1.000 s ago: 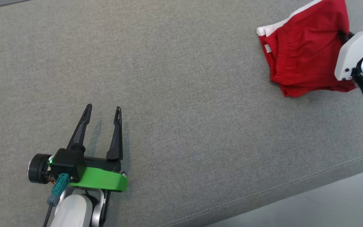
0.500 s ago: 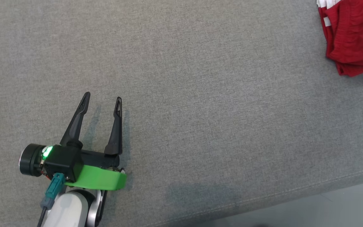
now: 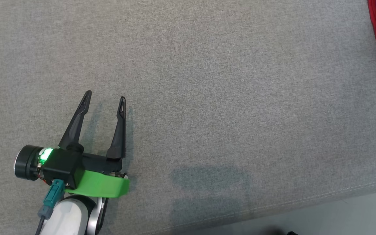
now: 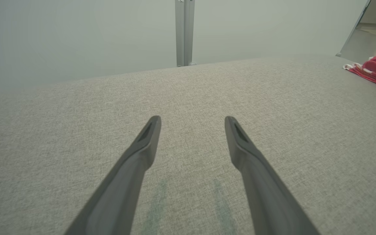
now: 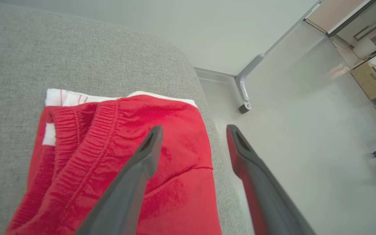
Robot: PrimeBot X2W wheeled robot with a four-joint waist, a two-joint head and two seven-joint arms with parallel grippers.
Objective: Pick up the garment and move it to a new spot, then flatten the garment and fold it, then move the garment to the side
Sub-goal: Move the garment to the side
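We see the red garment with its white trim lying in layers at the right edge of the table, which is covered in grey fabric. The right pincer is above it with its two fingers spread wide and nothing between them. One finger is over the red cloth and the other is over the pale floor beyond the edge. The left pincer is well apart from the garment. It is also wide open and empty, and it is low over bare grey fabric.
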